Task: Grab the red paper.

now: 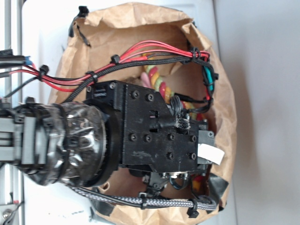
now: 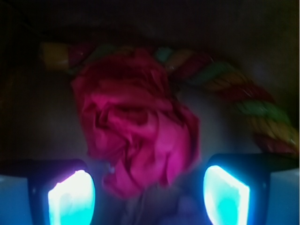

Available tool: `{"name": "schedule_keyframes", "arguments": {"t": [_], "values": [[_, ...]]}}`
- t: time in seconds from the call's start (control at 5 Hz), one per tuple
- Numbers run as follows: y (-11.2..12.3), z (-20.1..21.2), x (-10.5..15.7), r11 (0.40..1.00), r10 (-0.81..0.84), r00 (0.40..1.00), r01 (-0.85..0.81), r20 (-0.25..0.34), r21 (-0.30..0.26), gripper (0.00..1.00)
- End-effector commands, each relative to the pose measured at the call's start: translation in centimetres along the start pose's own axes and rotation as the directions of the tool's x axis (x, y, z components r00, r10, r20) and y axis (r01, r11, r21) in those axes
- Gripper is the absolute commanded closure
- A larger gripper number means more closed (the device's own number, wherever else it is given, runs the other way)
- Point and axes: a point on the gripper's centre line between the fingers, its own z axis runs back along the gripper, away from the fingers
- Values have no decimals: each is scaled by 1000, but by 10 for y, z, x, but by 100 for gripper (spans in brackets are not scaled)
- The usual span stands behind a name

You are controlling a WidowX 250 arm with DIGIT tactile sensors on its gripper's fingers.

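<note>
in the exterior view we see first the brown paper bag (image 1: 234, 112), which fills most of the picture, with its crumpled rim open toward the camera. the black arm of the robot (image 1: 140, 136) reaches over the mouth of the bag and hides nearly all of the inside, so the gripper itself is not visible here. red and black cables (image 1: 140, 51) run across the upper part of the bag. behind the arm a piece of the twisted rope toy (image 1: 159, 84) shows, in pink, yellow and green.

in the wrist view it is dark inside the bag. the gripper (image 2: 149, 197) is spread apart, with nothing between its two fingers (image 2: 70, 197), which glow cyan at the bottom left and bottom right. the red paper (image 2: 138, 126) lies on the bag floor, just ahead of the fingers and a little to the left of the middle; its lower edge comes down into the gap between them, but we cannot tell if it touches them. its long axis goes on a diagonal from the upper left to the lower right. it looks magenta-red in this light, crumpled, with deep folds like a rose. the rope toy (image 2: 262, 117) curves behind it, from the upper left to the right edge, touching or almost touching its top.
</note>
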Motion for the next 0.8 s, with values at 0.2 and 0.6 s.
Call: {"name": "schedule_keyframes", "arguments": {"t": [0.2,0.6], "values": [[17,0,20,998,-15,993,9,113,56,0],[59,-16,30,993,-114,990,116,80,-26,100]]}}
